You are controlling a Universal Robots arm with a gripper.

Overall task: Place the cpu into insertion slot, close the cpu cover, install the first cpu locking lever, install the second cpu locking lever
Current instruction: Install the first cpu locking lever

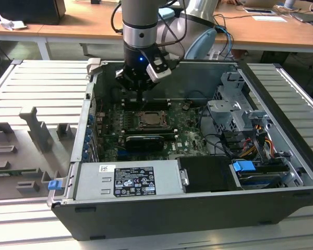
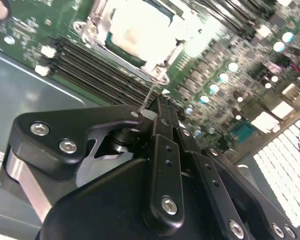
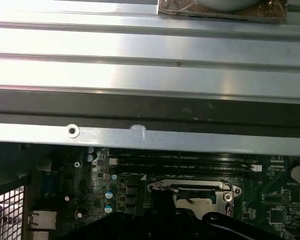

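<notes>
Nearest lay one labelled power supply (image 1: 126,180) along the front wall of the one open computer case (image 1: 161,219), with one blue clip (image 1: 53,184) at the exterior view's left. Midway, one gripper (image 1: 142,98) hung just above one chip (image 2: 140,27) seated under its one metal cover (image 2: 97,21), fingers (image 2: 162,130) drawn together at the tip of one thin lever (image 2: 152,90), though whether they pinched it was hard to make out. Rightward stood one drive cage (image 1: 235,104); chip and cover hid the socket beneath them.
</notes>
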